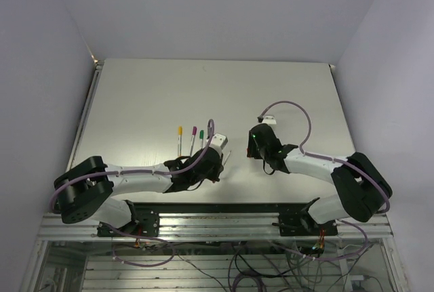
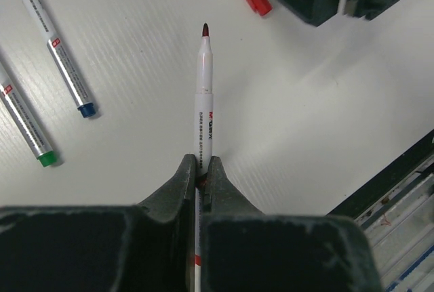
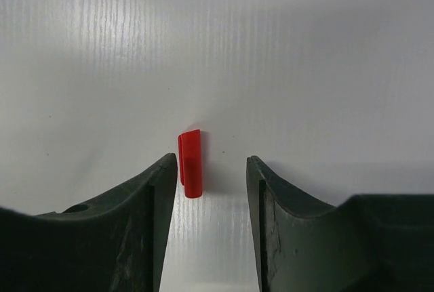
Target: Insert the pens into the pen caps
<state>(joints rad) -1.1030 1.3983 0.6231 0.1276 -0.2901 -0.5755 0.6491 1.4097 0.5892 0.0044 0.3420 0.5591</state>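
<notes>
Left end effector [image 2: 201,169] is clenching thin white red-tipped plastic pen [image 2: 204,95] | right end effector [image 3: 211,173] is straddling, released, stubby red plastic cap [image 3: 191,163] on table [image 3: 319,55] | you're handling light, slippery pieces; pinch cap's sides.

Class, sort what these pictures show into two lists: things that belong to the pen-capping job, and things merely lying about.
Belongs to the job:
- red-tipped pen, held in the left claw
- red cap, inside the open right claw
- blue-ended pen
- green-ended pen

Just lying about:
- purple cable
- metal rail at the table edge
</notes>
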